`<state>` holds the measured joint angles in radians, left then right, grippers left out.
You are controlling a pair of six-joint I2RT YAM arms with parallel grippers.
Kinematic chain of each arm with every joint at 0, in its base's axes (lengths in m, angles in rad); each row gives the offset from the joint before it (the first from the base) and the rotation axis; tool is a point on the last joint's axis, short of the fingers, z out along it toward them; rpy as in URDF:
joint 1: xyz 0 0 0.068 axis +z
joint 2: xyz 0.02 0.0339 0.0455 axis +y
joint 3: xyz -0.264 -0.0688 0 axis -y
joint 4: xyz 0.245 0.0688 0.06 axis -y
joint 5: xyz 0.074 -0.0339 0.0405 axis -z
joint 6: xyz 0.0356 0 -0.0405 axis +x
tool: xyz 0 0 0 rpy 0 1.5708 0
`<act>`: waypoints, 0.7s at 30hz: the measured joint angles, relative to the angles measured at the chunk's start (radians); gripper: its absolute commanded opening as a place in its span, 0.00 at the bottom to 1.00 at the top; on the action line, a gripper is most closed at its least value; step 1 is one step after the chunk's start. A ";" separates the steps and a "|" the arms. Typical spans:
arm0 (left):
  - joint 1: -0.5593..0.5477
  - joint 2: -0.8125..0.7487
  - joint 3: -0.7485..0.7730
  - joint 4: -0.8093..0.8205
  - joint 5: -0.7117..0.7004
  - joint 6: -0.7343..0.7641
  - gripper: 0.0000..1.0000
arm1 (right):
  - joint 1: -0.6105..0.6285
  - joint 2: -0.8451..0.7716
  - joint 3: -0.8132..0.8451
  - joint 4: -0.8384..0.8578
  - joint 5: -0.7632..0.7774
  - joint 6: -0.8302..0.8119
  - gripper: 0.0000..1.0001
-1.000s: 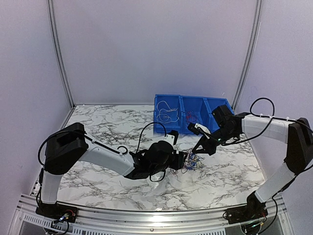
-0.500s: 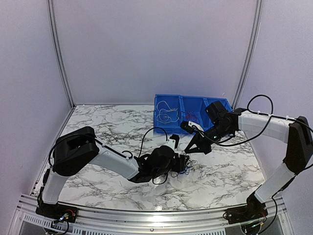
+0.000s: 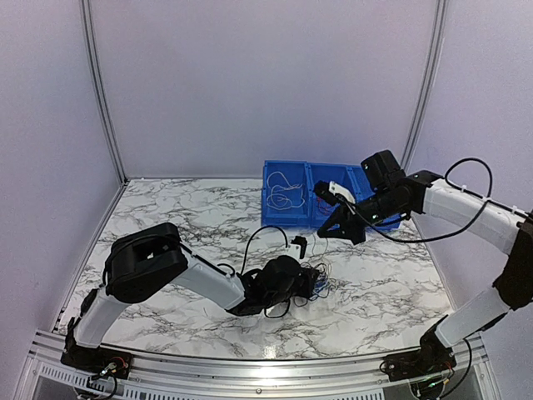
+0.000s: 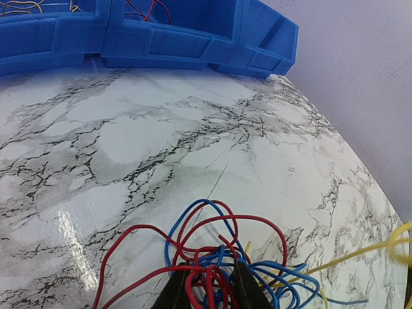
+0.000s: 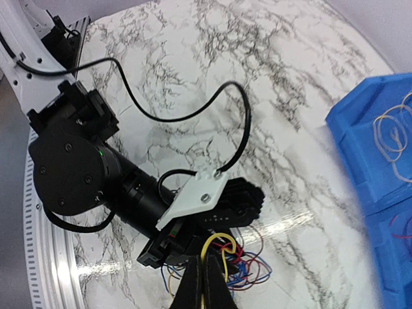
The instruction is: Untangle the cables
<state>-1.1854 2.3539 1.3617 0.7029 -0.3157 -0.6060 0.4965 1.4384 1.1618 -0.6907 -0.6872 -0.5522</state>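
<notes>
The cables (image 3: 321,282) are a small bunch of red, blue and yellow wires on the marble table (image 3: 191,217). My left gripper (image 3: 311,282) lies low on the table. In the left wrist view its gripper (image 4: 210,286) is shut on the bunch (image 4: 212,248), with red and blue loops between the dark fingers (image 4: 175,293). My right gripper (image 3: 327,231) hangs above and behind the bunch. In the right wrist view the right gripper (image 5: 205,261) is shut on a yellow wire (image 5: 215,243) that loops up out of the bunch (image 5: 248,267).
Blue bins (image 3: 330,193) stand at the back right of the table. One holds pale looped wires (image 3: 281,193) and the middle one holds red wires (image 3: 325,200). The bins also show in the left wrist view (image 4: 161,42) and the right wrist view (image 5: 380,141).
My right gripper has risen and moved back toward the bins, still pinching the yellow wire. My left gripper has come down and closed on the bunch.
</notes>
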 measured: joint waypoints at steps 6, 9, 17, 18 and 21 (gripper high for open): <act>0.000 0.004 0.000 0.008 0.009 -0.002 0.14 | -0.001 -0.052 0.205 0.008 0.027 -0.005 0.00; 0.000 0.004 -0.003 0.011 0.012 -0.004 0.11 | -0.002 -0.064 0.317 0.013 0.027 -0.006 0.00; 0.000 0.004 -0.023 0.036 0.019 -0.007 0.08 | -0.002 -0.065 0.571 0.045 0.020 0.004 0.00; 0.000 0.004 -0.023 0.036 0.020 -0.008 0.08 | -0.002 -0.063 0.605 0.046 0.018 0.006 0.00; 0.000 0.004 -0.023 0.037 0.020 -0.007 0.08 | -0.002 -0.060 0.697 0.056 0.008 0.014 0.00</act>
<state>-1.1854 2.3577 1.3384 0.7399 -0.2958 -0.6132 0.4942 1.3788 1.8584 -0.6342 -0.6788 -0.5381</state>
